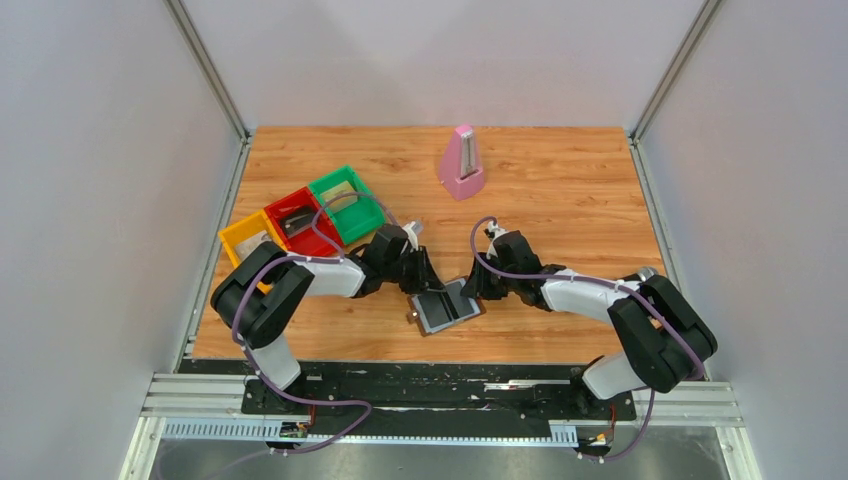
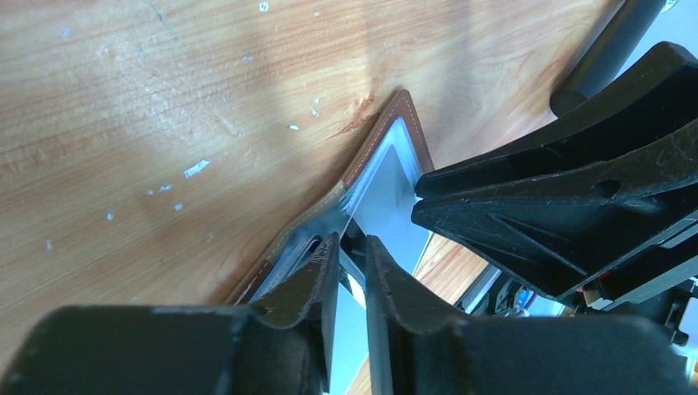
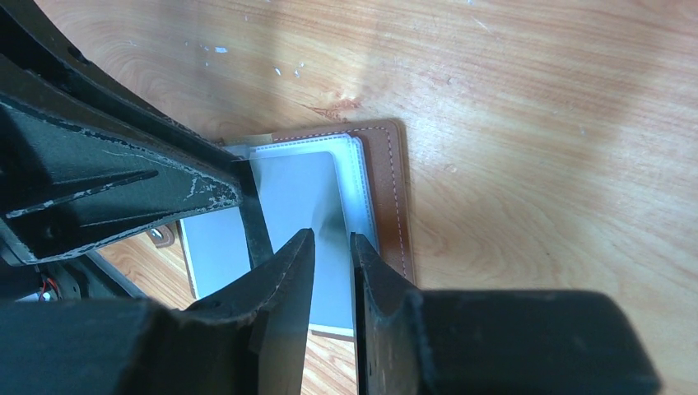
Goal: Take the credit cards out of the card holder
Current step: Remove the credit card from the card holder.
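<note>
Wooden table (image 1: 560, 230) bears card holder (image 1: 446, 306) (open, grey-blue inside).

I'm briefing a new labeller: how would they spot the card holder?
On the light wooden table, look at the middle of the front edge. The flat open card holder lies there: grey-blue inside with a brown stitched rim, unlike the red, yellow and green plastic trays.

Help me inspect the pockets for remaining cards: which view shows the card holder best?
The right wrist view: the card holder lies open, its grey-blue inside and brown rim seen close. The left wrist view catches only one corner, edge-on. The top view shows it small, partly covered.
</note>
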Robot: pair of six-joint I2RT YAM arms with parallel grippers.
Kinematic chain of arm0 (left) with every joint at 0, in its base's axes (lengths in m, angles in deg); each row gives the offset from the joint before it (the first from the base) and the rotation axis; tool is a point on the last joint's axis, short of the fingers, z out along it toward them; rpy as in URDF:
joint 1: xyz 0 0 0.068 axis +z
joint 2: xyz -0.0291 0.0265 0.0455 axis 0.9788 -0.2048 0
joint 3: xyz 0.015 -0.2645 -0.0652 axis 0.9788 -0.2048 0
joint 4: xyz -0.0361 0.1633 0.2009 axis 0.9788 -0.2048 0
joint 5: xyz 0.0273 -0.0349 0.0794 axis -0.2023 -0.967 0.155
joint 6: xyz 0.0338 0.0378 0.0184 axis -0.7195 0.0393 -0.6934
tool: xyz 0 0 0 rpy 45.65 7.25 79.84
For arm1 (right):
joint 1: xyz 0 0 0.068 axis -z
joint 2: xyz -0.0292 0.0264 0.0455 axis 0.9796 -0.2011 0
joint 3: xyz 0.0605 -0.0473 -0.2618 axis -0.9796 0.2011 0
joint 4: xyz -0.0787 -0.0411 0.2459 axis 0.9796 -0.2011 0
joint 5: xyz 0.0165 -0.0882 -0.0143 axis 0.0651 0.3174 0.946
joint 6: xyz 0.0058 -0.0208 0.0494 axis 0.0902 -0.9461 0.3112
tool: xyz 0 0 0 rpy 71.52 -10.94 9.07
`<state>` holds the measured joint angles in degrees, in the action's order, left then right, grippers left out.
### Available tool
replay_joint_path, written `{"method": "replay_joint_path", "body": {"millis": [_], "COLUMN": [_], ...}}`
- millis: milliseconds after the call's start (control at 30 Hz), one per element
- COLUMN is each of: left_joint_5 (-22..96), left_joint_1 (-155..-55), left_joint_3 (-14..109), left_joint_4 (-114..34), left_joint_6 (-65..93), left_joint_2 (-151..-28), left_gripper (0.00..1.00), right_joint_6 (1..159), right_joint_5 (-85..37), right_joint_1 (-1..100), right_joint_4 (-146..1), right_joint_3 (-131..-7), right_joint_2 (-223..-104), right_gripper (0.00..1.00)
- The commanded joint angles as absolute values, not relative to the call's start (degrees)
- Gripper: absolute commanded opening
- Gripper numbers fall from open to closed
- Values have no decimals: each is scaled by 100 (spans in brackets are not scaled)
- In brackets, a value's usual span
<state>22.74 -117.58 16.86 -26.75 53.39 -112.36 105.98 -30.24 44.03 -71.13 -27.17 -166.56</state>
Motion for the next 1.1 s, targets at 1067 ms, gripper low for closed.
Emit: {"method": "replay_joint_path", "body": {"millis": [1067], "left_joint_5": [2621], "left_joint_1": [-11310], "left_joint_3": [1593], "left_joint_4": [-4480], "left_joint_6": [4810], "left_joint_2": [-9893], "left_gripper": [0], "right_joint_6": [10326], "right_joint_5": [-2575], "right_joint_1": [4720], "right_joint_4": [-7970], "right_joint_3": [-3270], "right_joint_2": [-16453], "right_gripper": [24]}}
